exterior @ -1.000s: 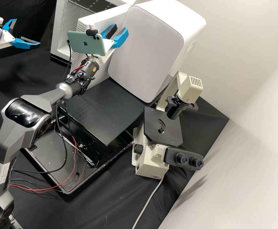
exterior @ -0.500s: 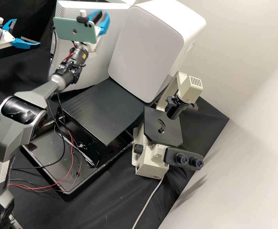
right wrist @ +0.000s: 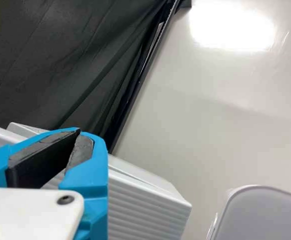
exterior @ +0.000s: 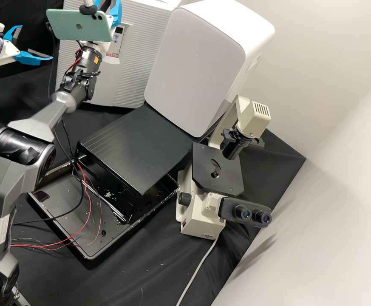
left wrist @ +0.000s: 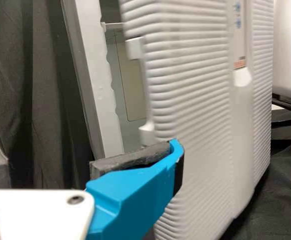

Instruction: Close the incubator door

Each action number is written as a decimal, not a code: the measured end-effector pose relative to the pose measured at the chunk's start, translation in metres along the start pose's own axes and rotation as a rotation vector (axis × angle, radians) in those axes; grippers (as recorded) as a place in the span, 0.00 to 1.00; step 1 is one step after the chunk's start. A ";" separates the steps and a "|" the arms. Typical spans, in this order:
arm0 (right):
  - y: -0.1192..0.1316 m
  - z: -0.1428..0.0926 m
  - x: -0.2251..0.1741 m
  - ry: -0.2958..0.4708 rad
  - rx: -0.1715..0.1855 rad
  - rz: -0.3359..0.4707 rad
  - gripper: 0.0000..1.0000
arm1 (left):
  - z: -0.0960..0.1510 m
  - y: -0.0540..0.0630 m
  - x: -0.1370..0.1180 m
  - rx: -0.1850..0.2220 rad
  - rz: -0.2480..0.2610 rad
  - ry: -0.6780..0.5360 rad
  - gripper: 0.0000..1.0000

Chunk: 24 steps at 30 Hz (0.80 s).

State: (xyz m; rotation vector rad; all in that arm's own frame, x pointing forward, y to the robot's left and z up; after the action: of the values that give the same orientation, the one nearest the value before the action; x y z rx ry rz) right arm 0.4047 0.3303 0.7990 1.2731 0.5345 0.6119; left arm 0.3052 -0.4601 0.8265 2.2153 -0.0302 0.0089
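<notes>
The incubator door (exterior: 140,55), white and ribbed with a small control panel, stands nearly flush with the incubator in the high view. In the left wrist view the door (left wrist: 190,100) is still ajar, a gap showing the pale interior (left wrist: 128,80). My right gripper (exterior: 116,15) is in front of the door's upper part, at the top edge of the high view. In the right wrist view, the right gripper (right wrist: 80,134) has its fingertips together over the ribbed door (right wrist: 140,205); contact cannot be told. My left gripper (exterior: 36,42) stands open at the far left; the left gripper (left wrist: 80,137) has nothing between its fingers.
A large white rounded device (exterior: 198,63) stands right beside the incubator. Before it lie a black platform (exterior: 138,146) and a black tray (exterior: 62,204) crossed by cables. A microscope (exterior: 217,170) stands to the right.
The door has swung from wide open to slightly ajar, covering the shelved interior. My right gripper has travelled up and left in the high view along with it. The left arm has stayed put.
</notes>
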 end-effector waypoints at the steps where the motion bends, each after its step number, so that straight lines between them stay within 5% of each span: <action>1: 0.000 0.000 0.000 0.000 0.005 0.000 0.00 | 0.000 0.000 0.000 0.000 0.000 0.000 1.00; 24: -0.004 0.008 -0.006 -0.016 0.031 -0.016 0.00 | 0.000 0.000 0.000 0.000 0.000 0.000 1.00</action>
State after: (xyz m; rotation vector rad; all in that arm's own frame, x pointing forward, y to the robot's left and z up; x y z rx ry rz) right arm 0.4064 0.3203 0.7973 1.3008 0.5416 0.5814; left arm 0.3052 -0.4601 0.8265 2.2153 -0.0302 0.0089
